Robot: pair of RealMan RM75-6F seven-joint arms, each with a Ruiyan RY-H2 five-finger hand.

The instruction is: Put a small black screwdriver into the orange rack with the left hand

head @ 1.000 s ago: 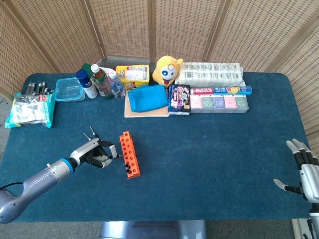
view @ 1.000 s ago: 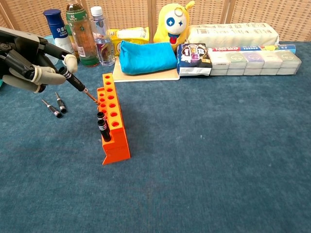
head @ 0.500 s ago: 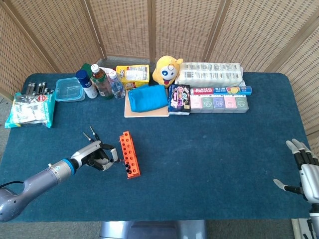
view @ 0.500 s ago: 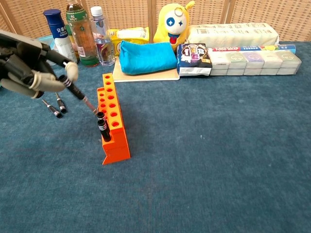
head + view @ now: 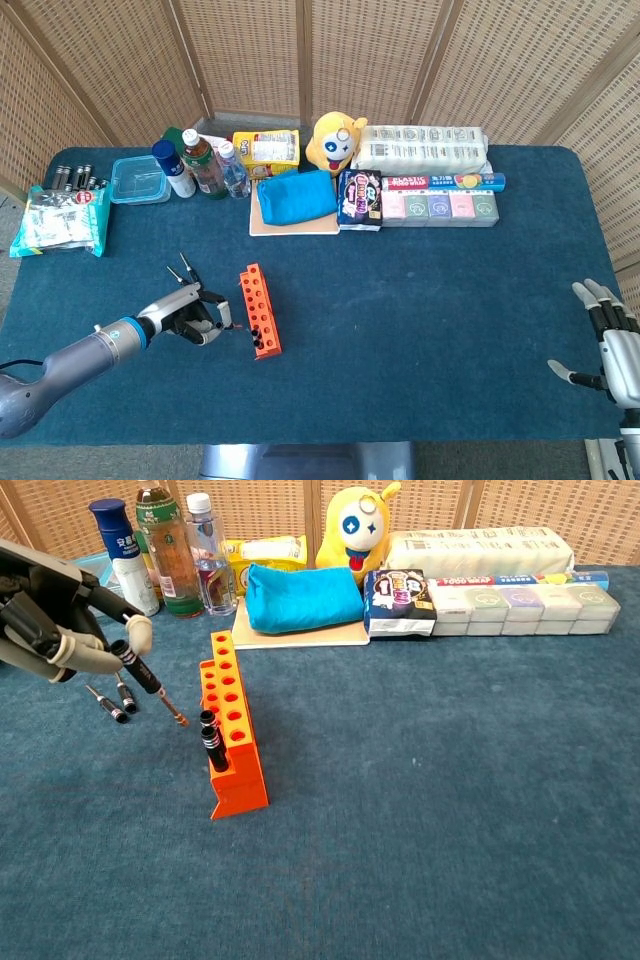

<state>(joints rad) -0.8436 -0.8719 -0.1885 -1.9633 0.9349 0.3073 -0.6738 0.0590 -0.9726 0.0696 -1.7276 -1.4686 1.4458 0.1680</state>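
The orange rack (image 5: 231,731) (image 5: 259,310) stands on the blue cloth left of centre, with two black screwdrivers seated in its near holes (image 5: 210,740). My left hand (image 5: 55,620) (image 5: 193,315) hovers left of the rack and pinches a small black screwdriver (image 5: 145,680) by its handle, tip slanting down toward the rack's left side without touching it. Two more small screwdrivers (image 5: 115,700) (image 5: 183,267) lie on the cloth below the hand. My right hand (image 5: 610,345) hovers at the far right table edge, fingers spread and holding nothing.
Along the back stand bottles (image 5: 165,550), a blue pouch (image 5: 303,596) on a board, a yellow plush toy (image 5: 357,525), a snack pack (image 5: 399,601) and boxed goods (image 5: 520,601). A plastic container (image 5: 138,179) and a bag (image 5: 62,220) sit far left.
My left hand has turned slightly with the screwdriver, so its tip has pulled away from the rack's left side and now hangs beside the rack. The right hand has not moved.
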